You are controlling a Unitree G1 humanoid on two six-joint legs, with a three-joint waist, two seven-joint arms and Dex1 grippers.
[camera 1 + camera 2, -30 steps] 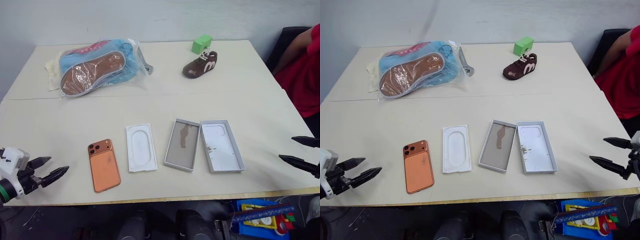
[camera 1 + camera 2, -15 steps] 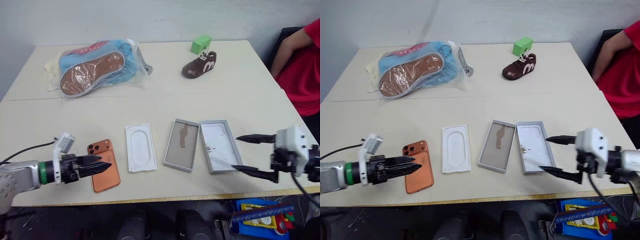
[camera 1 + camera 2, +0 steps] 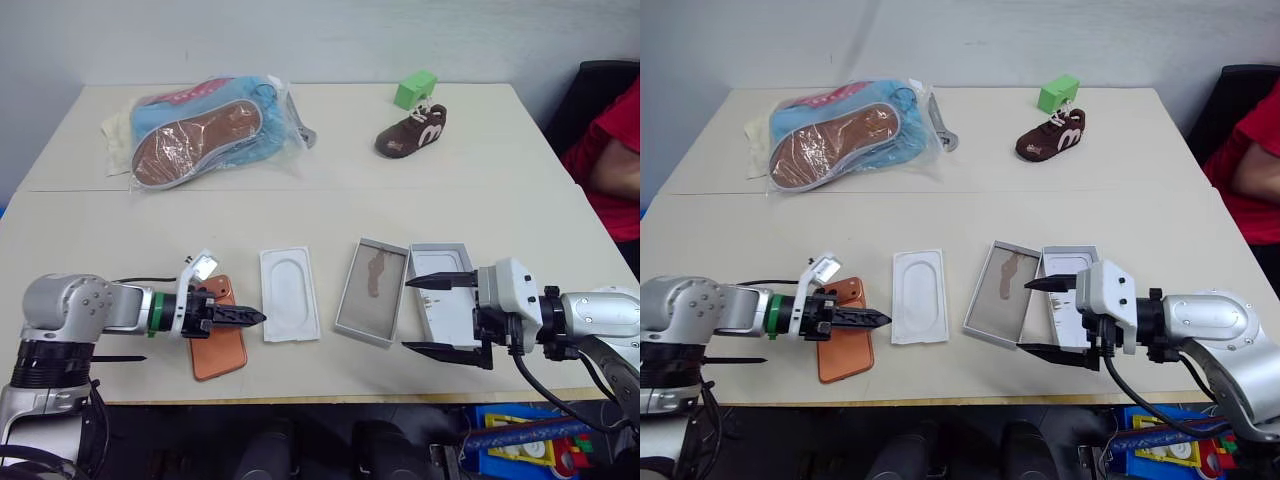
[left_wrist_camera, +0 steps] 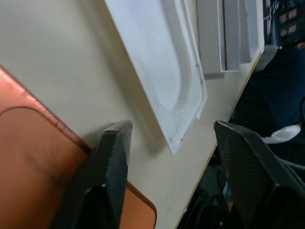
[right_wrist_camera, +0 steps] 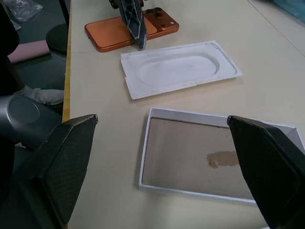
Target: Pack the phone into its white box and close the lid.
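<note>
phone (image 3: 215, 331): lying flat, back up, on worktop (image 3: 330, 200), right under left pincer's tips; looks thin, stiff, smooth, prob. a bit slippery w/ little edge to catch; best taken across its long sides near the middle, away from camera bump
white box (image 3: 373, 290): smudged-floor tray, open side up, between the two pincers, nearer right pincer; light card, stiff enough but prob. sliding easily if nudged
lid (image 3: 447, 300): inside up, touching the tray's far side from left pincer, partly under right pincer; light, thin walls, take by long edges
insert (image 3: 288, 295): flat white piece w/ oval recess, just beyond left pincer's tips, between phone and tray
left pincer (image 3: 238, 318): pointing across phone's edge toward insert; wrist view showing fingers apart w/ a clear gap, one finger (image 4: 107, 167) sitting over phone's corner, contact uncertain; holding nothing
right pincer (image 3: 432, 315): fingers spread wide, hovering over lid's near part, pointing toward tray; gripping nothing
other stuff: bagged shoe soles (image 3: 200, 130), small brown shoe (image 3: 410, 130), green block (image 3: 415, 88), all well beyond both pincers
</note>
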